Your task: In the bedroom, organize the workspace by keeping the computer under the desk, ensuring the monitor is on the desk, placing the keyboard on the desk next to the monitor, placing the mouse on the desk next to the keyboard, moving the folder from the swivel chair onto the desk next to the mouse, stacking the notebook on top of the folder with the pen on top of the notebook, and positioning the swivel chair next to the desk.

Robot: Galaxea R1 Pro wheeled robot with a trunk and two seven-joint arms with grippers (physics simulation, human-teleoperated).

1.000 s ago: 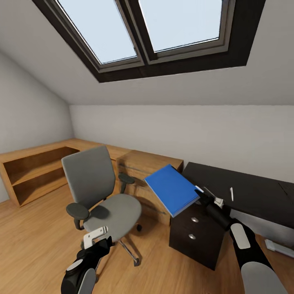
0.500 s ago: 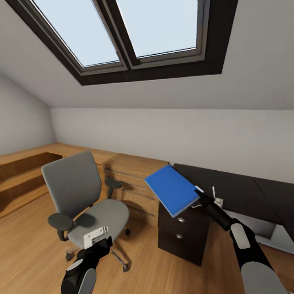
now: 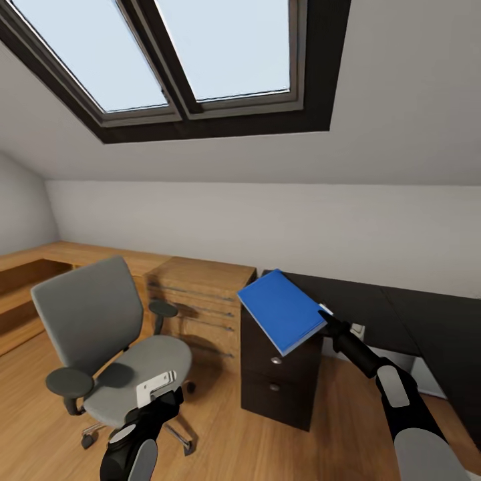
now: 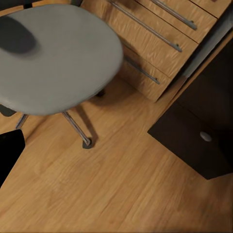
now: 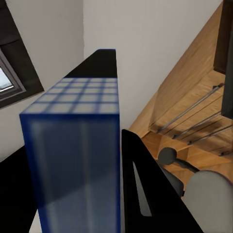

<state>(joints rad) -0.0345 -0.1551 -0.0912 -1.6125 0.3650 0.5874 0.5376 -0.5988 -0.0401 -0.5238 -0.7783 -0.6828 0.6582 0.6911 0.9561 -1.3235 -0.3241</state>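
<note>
My right gripper [image 3: 325,318] is shut on one edge of the folder [image 3: 280,311], a flat bright blue rectangle that hangs tilted in the air above the drawer end of the desk [image 3: 401,312]. In the right wrist view the folder [image 5: 73,155] sits close against a black finger [image 5: 150,194]. The grey swivel chair [image 3: 100,334] stands on the floor to the left, its seat bare. My left gripper [image 3: 157,390] hovers low in front of the chair, open and holding nothing. The chair seat [image 4: 53,58] shows in the left wrist view.
A light-wood drawer cabinet [image 3: 200,297] stands between the chair and the desk's black drawer unit [image 3: 275,381]. Low wooden shelving [image 3: 20,294] runs along the left wall. A sloped ceiling with a skylight [image 3: 187,53] is overhead. Wood floor [image 4: 121,184] lies before the desk.
The whole view has swung to the right, so chair, cabinet and desk sit further left in the picture. The folder stays in my right gripper at the same spot relative to me.
</note>
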